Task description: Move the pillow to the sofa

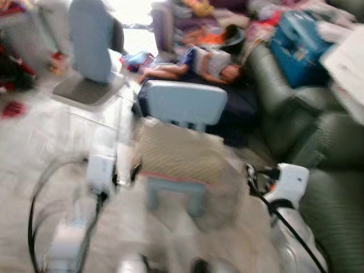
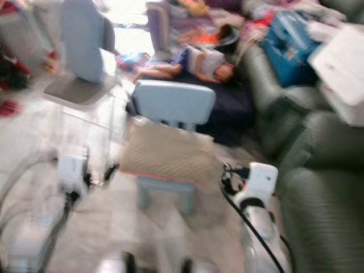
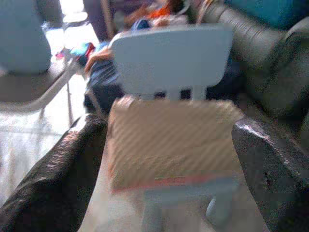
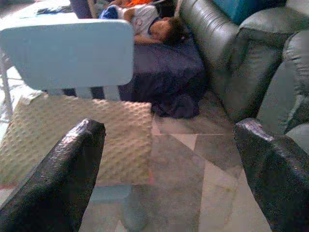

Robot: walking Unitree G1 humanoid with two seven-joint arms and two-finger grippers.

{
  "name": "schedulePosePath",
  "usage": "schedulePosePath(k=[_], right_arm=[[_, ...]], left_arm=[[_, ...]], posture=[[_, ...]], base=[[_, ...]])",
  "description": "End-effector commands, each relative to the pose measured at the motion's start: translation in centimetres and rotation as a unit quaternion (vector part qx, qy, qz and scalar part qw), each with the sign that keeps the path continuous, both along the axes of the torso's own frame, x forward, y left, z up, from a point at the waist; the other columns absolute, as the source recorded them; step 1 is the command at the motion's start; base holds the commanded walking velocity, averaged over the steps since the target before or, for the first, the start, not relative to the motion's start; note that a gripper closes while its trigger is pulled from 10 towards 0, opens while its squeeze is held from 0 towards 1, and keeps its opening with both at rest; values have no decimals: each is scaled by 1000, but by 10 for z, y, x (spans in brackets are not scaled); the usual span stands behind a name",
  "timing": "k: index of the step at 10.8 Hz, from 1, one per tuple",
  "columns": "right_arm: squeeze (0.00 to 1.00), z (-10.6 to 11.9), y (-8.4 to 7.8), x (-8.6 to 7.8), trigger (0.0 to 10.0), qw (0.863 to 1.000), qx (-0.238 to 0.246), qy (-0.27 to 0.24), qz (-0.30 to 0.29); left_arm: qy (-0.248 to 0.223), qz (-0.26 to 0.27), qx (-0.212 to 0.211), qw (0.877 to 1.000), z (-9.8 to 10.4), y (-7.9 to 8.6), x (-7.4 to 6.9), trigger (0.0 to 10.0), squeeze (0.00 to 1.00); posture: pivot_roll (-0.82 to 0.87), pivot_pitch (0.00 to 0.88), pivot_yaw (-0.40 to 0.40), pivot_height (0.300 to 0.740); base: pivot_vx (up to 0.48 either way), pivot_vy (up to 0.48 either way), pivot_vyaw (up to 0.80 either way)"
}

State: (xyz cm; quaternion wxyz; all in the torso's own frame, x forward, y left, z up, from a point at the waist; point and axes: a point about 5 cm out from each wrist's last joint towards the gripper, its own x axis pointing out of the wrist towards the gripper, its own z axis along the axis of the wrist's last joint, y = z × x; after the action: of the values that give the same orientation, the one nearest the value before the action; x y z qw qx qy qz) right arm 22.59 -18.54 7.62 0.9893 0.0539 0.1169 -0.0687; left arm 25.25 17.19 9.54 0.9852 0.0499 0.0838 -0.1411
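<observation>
A beige textured pillow (image 1: 182, 153) lies on the seat of a small light-blue chair (image 1: 185, 102) straight ahead of me. The dark green sofa (image 1: 318, 148) runs along the right side. My left gripper (image 3: 169, 128) is open, and in its wrist view the pillow (image 3: 169, 140) sits between its two black fingers (image 3: 72, 164), a short way ahead of them. My right gripper (image 4: 169, 128) is open too, on the pillow's sofa side, where the pillow (image 4: 72, 135) lies behind one finger. Neither gripper touches the pillow. Both eye views are blurred.
A person (image 1: 205, 62) lies on a dark mattress (image 1: 239, 108) on the floor behind the chair. A blue bag (image 1: 298, 40) and a white object (image 1: 347, 62) rest on the sofa's far part. A grey chair (image 1: 91, 40) stands at the back left.
</observation>
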Motion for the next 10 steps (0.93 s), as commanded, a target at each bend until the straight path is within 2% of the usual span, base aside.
schedulePosePath(k=[1, 3, 10], right_arm=[[0, 4, 3, 11, 10000, 1000, 1, -6, 9], [0, 4, 7, 14, 10000, 1000, 0, -2, 22], [0, 6, 2, 15, 10000, 999, -12, 6, 36]], left_arm=[[0, 19, -2, 1000, 3, 5, 2, 10000, 0], [2, 30, 2, 1000, 2, 12, 1, 10000, 0], [2, 32, -2, 999, 2, 5, 4, 10000, 0]], posture=[[-6, 116, -40, 740], [-3, 122, -47, 740], [-17, 146, -66, 740]], base=[[311, 0, 0], [324, 0, 0], [425, 0, 0]])
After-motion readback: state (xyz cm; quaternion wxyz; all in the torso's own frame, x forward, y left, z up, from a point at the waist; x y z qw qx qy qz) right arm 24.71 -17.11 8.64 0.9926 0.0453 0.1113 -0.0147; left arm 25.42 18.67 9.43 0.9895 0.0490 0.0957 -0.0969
